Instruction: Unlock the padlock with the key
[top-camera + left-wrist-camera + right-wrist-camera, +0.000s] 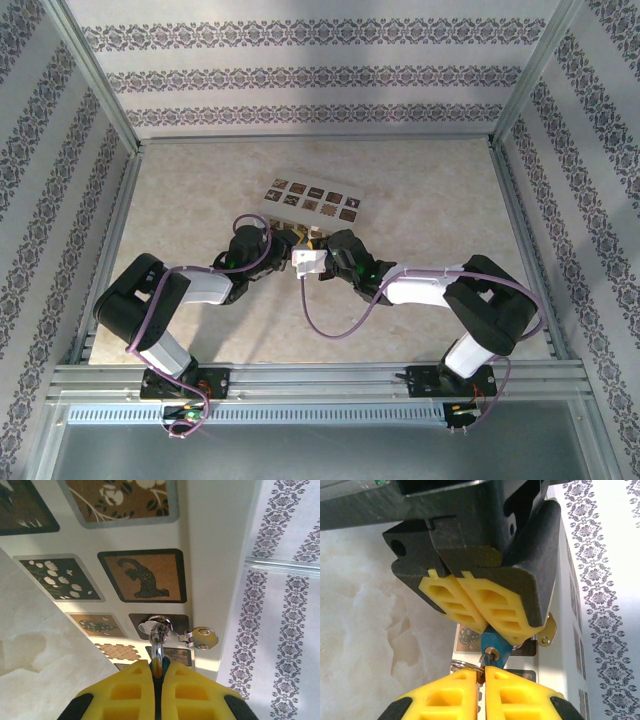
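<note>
Left fingers (pixel 149 672) pinching padlock (pixel 492 644), table (pixel 440 200) edges far

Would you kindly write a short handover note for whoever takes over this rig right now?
Left gripper: shut on the blue padlock, chrome shackle protruding, keyhole facing the right gripper.
Right gripper: shut, apparently on the key, key ring poking out, brass latch plate alongside.
Done: both in hand near the patterned box, key at the keyhole.
Left: turn key, free shackle; whether the key is inserted, I cannot tell.
</note>
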`<move>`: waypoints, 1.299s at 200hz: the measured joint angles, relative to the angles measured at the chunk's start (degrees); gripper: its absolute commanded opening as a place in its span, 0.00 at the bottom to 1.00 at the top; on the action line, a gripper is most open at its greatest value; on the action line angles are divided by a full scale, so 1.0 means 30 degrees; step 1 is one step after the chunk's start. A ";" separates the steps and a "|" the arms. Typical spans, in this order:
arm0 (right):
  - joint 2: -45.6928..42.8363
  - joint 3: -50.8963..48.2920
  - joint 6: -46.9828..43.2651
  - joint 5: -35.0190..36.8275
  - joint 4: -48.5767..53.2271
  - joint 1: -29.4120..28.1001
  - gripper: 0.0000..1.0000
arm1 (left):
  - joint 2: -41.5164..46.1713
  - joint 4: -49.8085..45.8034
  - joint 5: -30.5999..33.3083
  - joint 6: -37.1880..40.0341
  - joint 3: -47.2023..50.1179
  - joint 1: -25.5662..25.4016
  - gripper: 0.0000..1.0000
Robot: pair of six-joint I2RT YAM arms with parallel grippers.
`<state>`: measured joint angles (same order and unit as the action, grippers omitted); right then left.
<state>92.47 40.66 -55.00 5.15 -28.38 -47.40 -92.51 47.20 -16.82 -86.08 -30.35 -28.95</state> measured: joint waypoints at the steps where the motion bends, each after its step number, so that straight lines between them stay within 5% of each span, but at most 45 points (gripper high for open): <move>1: 0.0000 0.0000 0.0000 0.0007 0.0000 0.0000 0.10 | 0.0000 -0.0007 0.0000 0.0000 0.0000 0.0000 0.02; 84: 0.0197 -0.0029 0.1428 0.0714 -0.0619 -0.0357 0.00 | -0.0007 0.0240 0.0350 -0.0058 0.0000 0.0000 0.02; 260: 0.0532 -0.1093 1.0200 0.1872 -0.2827 -0.0918 0.00 | -0.0466 0.0729 0.0342 -0.0335 0.0000 -0.0146 0.02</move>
<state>94.06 37.39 -24.40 10.76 -36.86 -50.15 -93.91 49.39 -15.79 -87.09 -30.35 -29.39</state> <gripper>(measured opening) 0.056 0.065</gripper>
